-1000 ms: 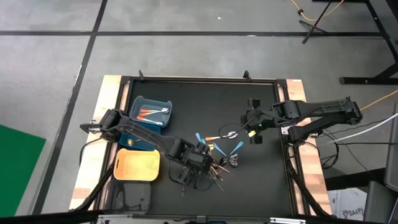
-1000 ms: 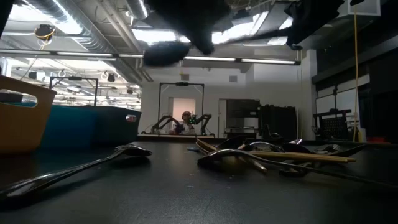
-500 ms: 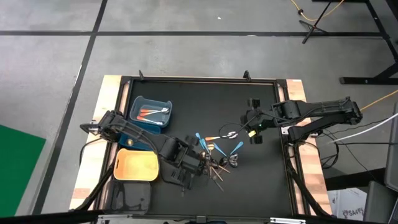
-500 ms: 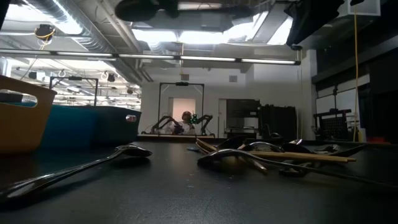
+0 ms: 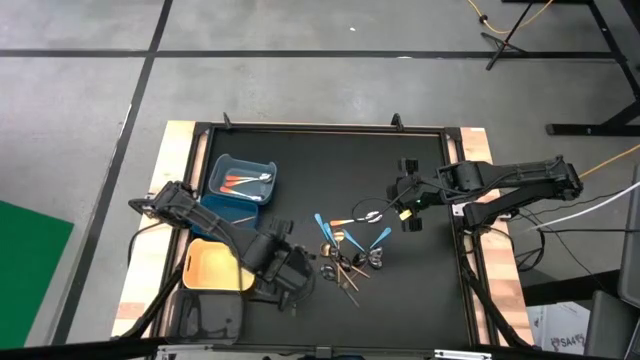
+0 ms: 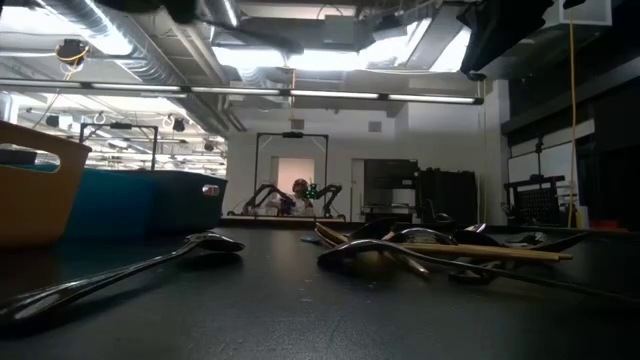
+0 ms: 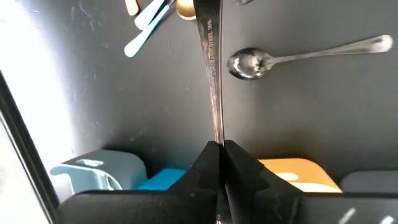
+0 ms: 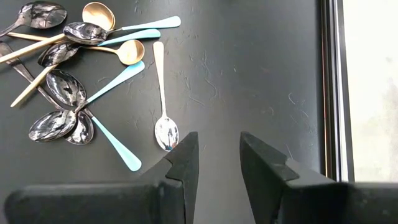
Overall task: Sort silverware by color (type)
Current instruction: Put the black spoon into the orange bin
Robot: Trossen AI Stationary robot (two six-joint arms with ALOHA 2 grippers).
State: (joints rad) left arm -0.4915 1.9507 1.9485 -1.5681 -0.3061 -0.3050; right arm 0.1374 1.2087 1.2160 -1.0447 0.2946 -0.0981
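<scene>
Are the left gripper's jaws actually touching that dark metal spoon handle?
Touching. The left wrist view shows the left gripper with jaws pinched shut on the dark metal spoon handle, no gap.

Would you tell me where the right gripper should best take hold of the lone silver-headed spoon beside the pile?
Probably mid-handle, from straight above, the right gripper's open fingers straddling it crosswise: the spoon lies flat on the table, its handle straight and free both sides, its bowl nearing a blue handle. The left gripper, by the bins, holds another piece.
</scene>
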